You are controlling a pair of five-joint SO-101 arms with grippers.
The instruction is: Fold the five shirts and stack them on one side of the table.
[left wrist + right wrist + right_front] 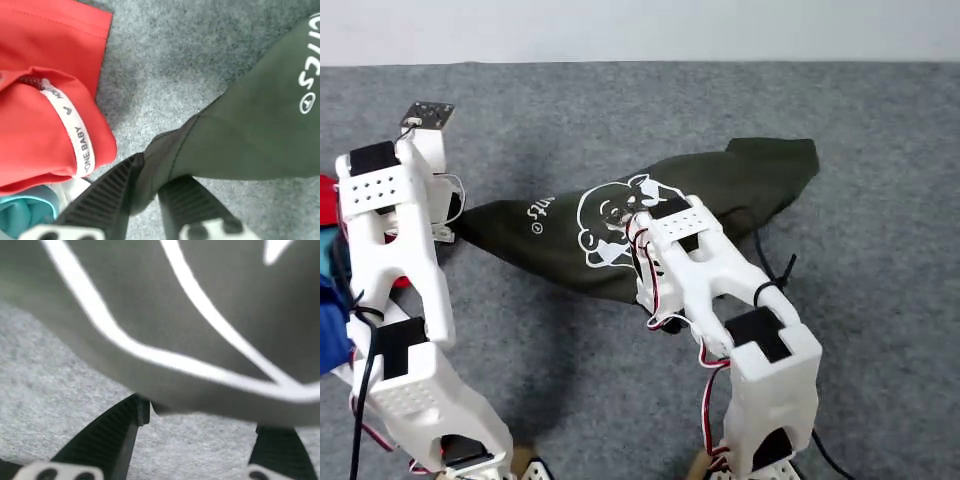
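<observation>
A dark green shirt (pixel 720 200) with a white print lies bunched lengthwise across the middle of the grey table. At its left tip, my left gripper (pixel 450 225) is shut on a corner of the fabric; the left wrist view shows that corner (pixel 160 160) pinched between the black fingers (pixel 107 192). My right gripper (pixel 638 258) sits low over the shirt's near edge by the print. It is open, and in the right wrist view the shirt's edge (pixel 175 300) lies just beyond its spread fingertips (pixel 127 425).
Red (pixel 328 195) and blue (pixel 330 320) garments lie piled at the table's left edge, close to my left arm. The left wrist view shows the red fabric (pixel 45 110) and some teal fabric (pixel 20 215). Bare grey felt (pixel 880 130) extends to the right and back.
</observation>
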